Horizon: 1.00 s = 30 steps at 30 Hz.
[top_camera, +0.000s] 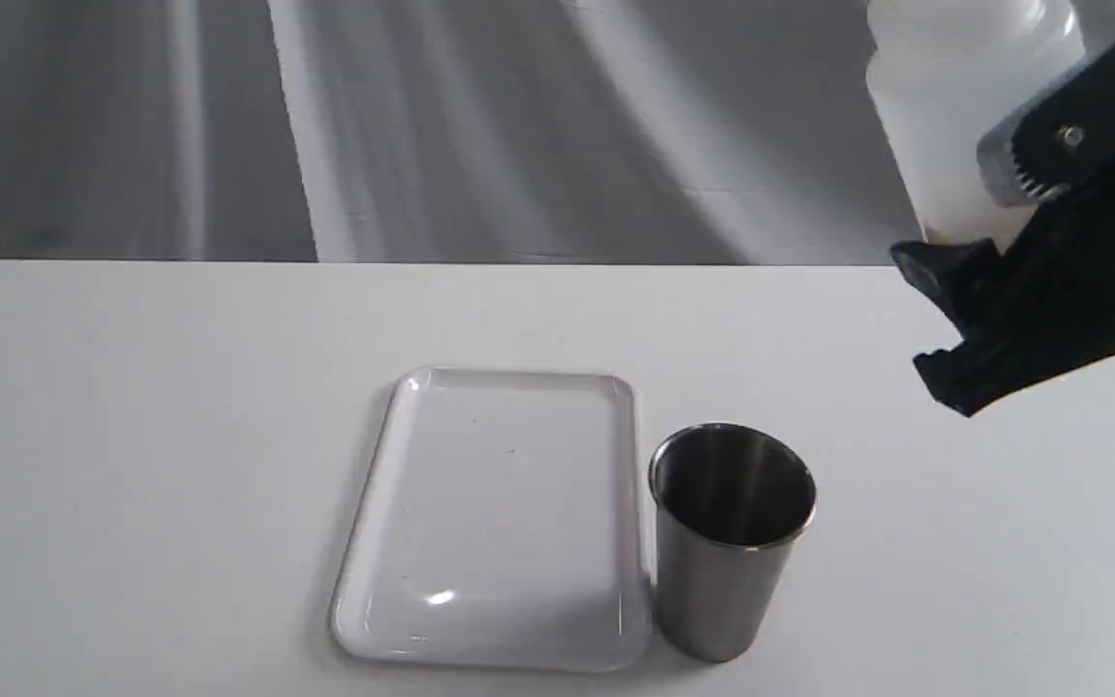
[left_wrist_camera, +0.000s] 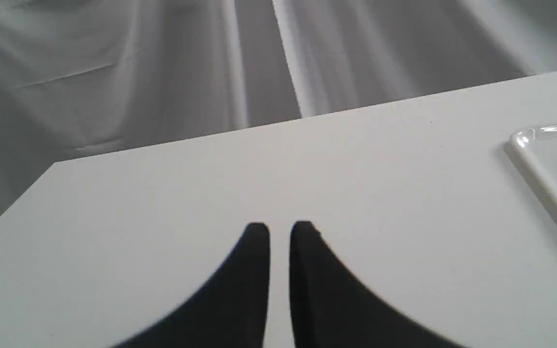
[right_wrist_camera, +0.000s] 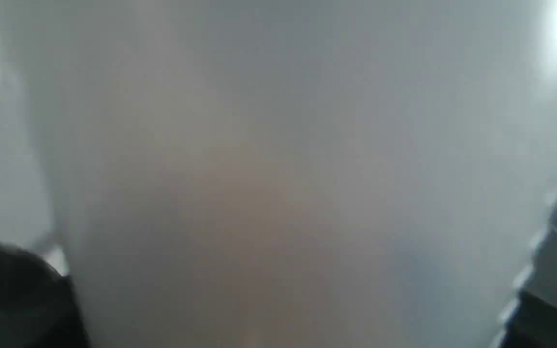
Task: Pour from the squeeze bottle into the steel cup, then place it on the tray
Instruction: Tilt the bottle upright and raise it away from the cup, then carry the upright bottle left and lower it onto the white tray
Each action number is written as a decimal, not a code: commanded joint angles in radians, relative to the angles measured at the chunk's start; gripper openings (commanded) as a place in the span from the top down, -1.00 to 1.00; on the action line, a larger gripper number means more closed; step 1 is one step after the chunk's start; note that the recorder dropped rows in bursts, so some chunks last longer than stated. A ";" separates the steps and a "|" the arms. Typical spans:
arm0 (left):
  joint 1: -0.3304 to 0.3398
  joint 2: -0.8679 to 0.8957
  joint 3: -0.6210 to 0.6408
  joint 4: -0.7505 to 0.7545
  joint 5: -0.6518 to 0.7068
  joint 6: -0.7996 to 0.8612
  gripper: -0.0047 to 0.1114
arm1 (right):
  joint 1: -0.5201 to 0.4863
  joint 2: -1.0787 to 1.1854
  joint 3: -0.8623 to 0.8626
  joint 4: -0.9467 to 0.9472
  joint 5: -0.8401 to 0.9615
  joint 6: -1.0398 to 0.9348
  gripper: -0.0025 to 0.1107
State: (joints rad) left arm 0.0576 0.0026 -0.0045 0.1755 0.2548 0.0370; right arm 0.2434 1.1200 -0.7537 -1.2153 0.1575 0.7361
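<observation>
The squeeze bottle [top_camera: 954, 106], whitish and translucent, hangs upright in the air at the upper right, its top cut off by the frame edge. My right gripper [top_camera: 979, 261] is shut on its lower body. In the right wrist view the bottle [right_wrist_camera: 269, 183] fills the frame as a blur. The steel cup [top_camera: 730, 537] stands upright on the table, below and left of the bottle, its dark rim also showing [right_wrist_camera: 12, 290]. The white tray [top_camera: 495, 518] lies flat just left of the cup, bare. My left gripper [left_wrist_camera: 280, 229] hovers low over the table left of the tray [left_wrist_camera: 549, 164], nearly closed, holding nothing.
The white table [top_camera: 132, 436] ends at a far edge in front of a grey draped backdrop [top_camera: 422, 126]. The table's left corner [left_wrist_camera: 56, 166] shows in the left wrist view.
</observation>
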 commanded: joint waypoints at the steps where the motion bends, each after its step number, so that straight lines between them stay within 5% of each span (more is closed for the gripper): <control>1: 0.002 -0.003 0.004 0.000 -0.015 -0.005 0.78 | -0.002 -0.061 -0.011 0.040 -0.180 0.006 0.95; 14: 0.002 -0.003 0.004 0.000 -0.015 -0.007 0.78 | 0.071 -0.046 -0.023 0.454 -0.297 -0.192 0.95; 30: 0.002 -0.003 0.004 0.000 -0.015 -0.005 0.78 | 0.255 0.215 -0.168 0.538 -0.421 -0.324 0.95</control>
State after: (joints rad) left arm 0.0576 0.0026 -0.0045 0.1755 0.2548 0.0370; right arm 0.4810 1.3219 -0.9059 -0.6992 -0.2159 0.4397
